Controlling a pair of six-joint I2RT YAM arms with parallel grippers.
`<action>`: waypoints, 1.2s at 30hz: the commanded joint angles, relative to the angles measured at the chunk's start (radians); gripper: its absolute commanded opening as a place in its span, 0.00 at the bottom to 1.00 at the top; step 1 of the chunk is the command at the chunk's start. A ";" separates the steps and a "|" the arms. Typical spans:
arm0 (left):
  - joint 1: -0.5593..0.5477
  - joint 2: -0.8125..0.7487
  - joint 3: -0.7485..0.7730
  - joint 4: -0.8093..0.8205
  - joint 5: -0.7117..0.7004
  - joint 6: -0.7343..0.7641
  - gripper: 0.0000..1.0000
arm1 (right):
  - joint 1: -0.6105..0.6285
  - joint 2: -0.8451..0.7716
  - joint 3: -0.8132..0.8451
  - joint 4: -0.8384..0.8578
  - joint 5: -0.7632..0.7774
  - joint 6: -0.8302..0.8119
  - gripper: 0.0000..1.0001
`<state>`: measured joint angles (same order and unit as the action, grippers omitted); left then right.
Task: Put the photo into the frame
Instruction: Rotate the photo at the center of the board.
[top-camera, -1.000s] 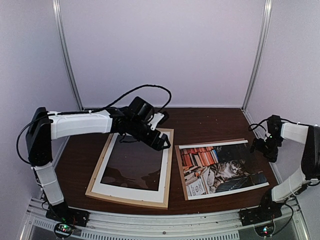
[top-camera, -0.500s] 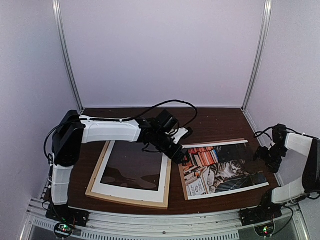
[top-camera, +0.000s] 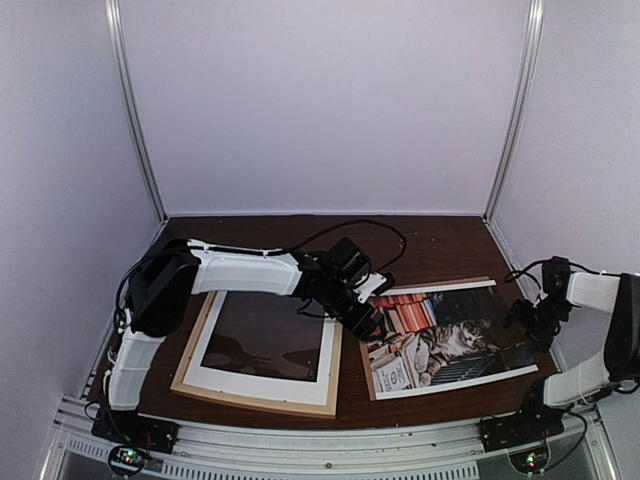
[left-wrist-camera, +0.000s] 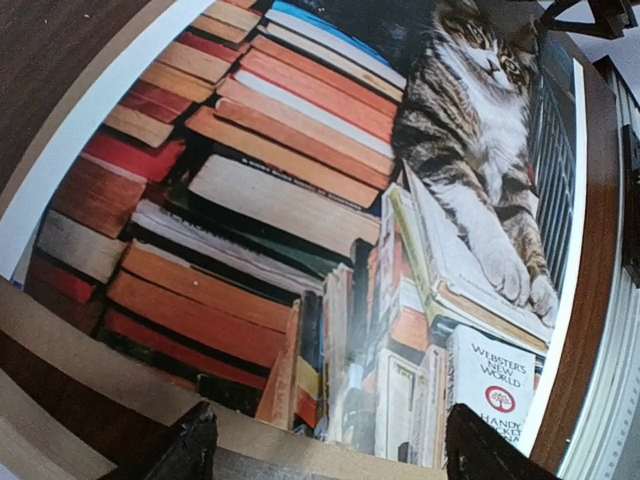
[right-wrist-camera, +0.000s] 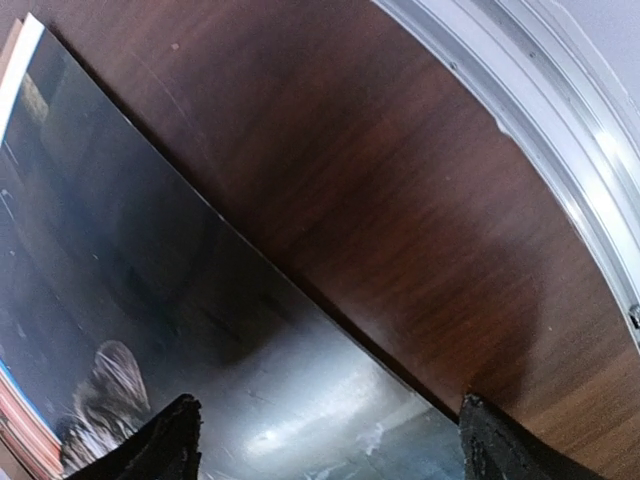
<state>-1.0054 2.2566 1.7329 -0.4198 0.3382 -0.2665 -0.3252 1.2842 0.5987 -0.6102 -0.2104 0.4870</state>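
The photo (top-camera: 455, 342), a tabby cat beside stacked red-orange books, lies face up at the right of the table on a brown backing board (top-camera: 365, 370). The frame (top-camera: 255, 402), pale wood around a white border and a dark middle, lies flat to its left. My left gripper (top-camera: 365, 316) hovers over the photo's left edge, open, with nothing between its fingers. In the left wrist view the photo (left-wrist-camera: 330, 190) fills the picture above the open left gripper (left-wrist-camera: 335, 455). My right gripper (top-camera: 524, 316) is open at the photo's right edge. The right wrist view shows the glossy photo (right-wrist-camera: 150, 270) under the right gripper (right-wrist-camera: 330, 450).
The dark wood table (top-camera: 430, 245) stretches behind both sheets. White booth walls close in on three sides, and a metal rail (top-camera: 330, 455) runs along the near edge. In the right wrist view a metal rail (right-wrist-camera: 540, 130) borders the table.
My left arm has swung right, from above the frame to the photo's left edge. The right gripper has come down to the photo's right edge. Both pairs of jaws have narrowed slightly.
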 joint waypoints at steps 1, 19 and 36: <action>-0.010 0.026 0.039 0.009 -0.004 0.011 0.79 | -0.003 0.053 -0.034 0.081 -0.125 0.012 0.86; -0.006 0.088 0.094 -0.104 -0.160 -0.085 0.75 | 0.037 0.297 0.138 0.191 -0.347 -0.092 0.54; 0.028 0.122 0.111 -0.230 -0.209 -0.161 0.61 | 0.183 0.253 0.172 0.110 -0.237 -0.149 0.55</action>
<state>-0.9825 2.3360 1.8511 -0.5869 0.1459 -0.3977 -0.1780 1.5604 0.7792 -0.4095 -0.4435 0.3443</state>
